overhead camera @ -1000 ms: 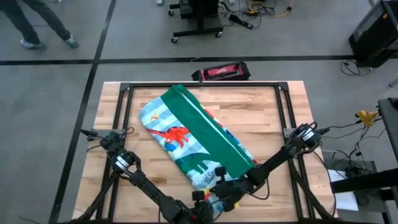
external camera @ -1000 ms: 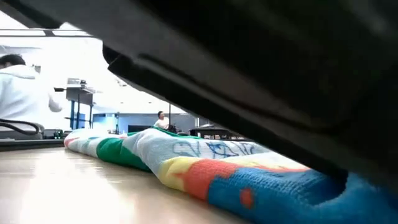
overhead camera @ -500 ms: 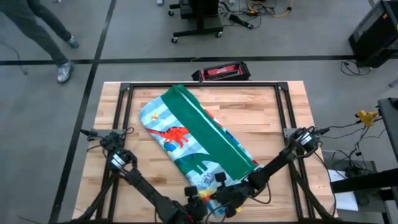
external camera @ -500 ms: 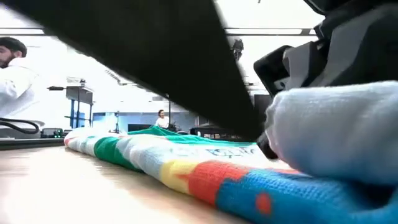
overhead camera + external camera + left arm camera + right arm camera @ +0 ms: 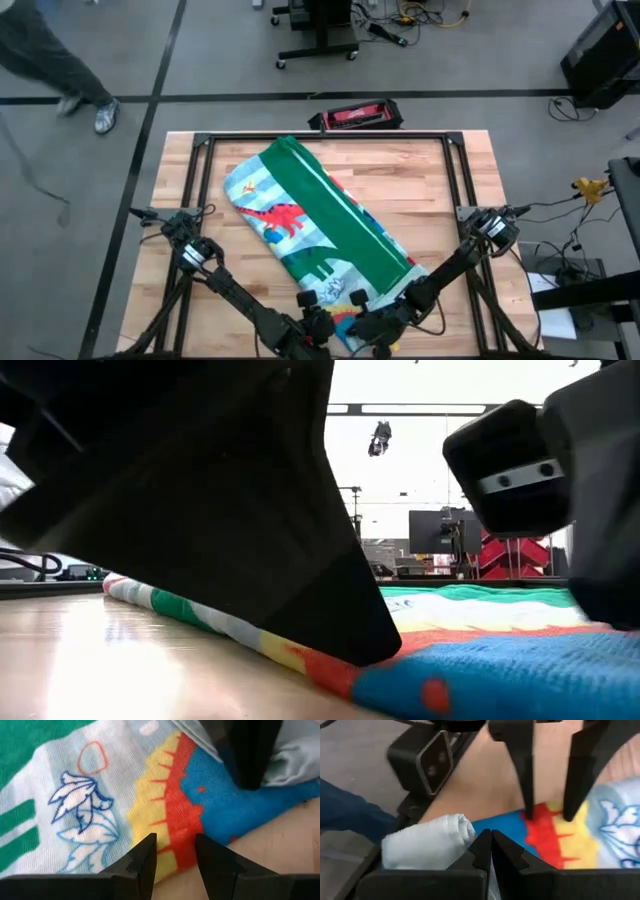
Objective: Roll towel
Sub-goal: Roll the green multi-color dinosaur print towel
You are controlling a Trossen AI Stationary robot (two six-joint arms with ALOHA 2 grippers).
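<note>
Both grippers meet at the towel (image 5: 320, 225)'s near end — right gripper (image 5: 491, 851) fingers together pinching its corner, left gripper (image 5: 174, 852) fingers apart — likely to start the roll.

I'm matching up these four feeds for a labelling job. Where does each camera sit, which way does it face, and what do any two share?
High view: above the table, looking straight down on the towel; both arms show, meeting at its near end.
Low view: at table-top height, looking level along the towel into the room; dark arm parts fill the foreground.
Left wrist view: on the left arm, looking past the left gripper, open over the towel's corner.
Right wrist view: on the right arm; the right gripper is shut on a pinch of towel.
Shared: both wrist views show the red-yellow-blue print.
</note>
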